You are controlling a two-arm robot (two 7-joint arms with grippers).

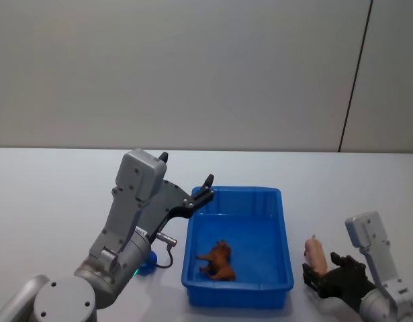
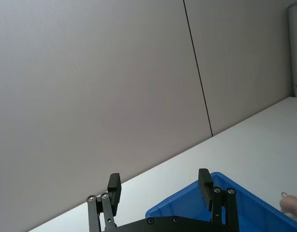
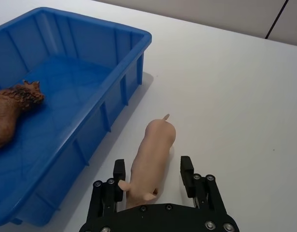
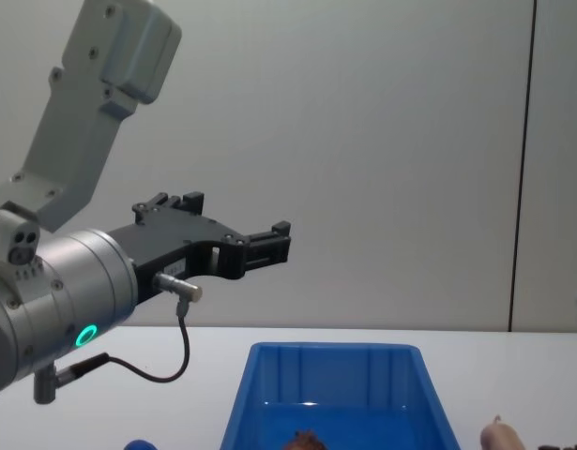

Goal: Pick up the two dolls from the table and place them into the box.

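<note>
— From where does the head view look?
— From high up, forward and down on the table [image 1: 58,188] and the whole box [image 1: 285,228]. The chest view sits lower and looks level across the table; both share the box.
— And the wrist views?
— The left one is raised and faces up to the wall [image 2: 90,72], over a box corner. The right one looks down from very near the table, along the box's right side.

- The box [image 1: 236,296] is coloured bright blue.
- The animal doll [image 1: 218,261] is coloured reddish brown.
- The second doll [image 1: 315,255] is tinted pale pink.
- The table [image 1: 58,194] is seen as plain white.
</note>
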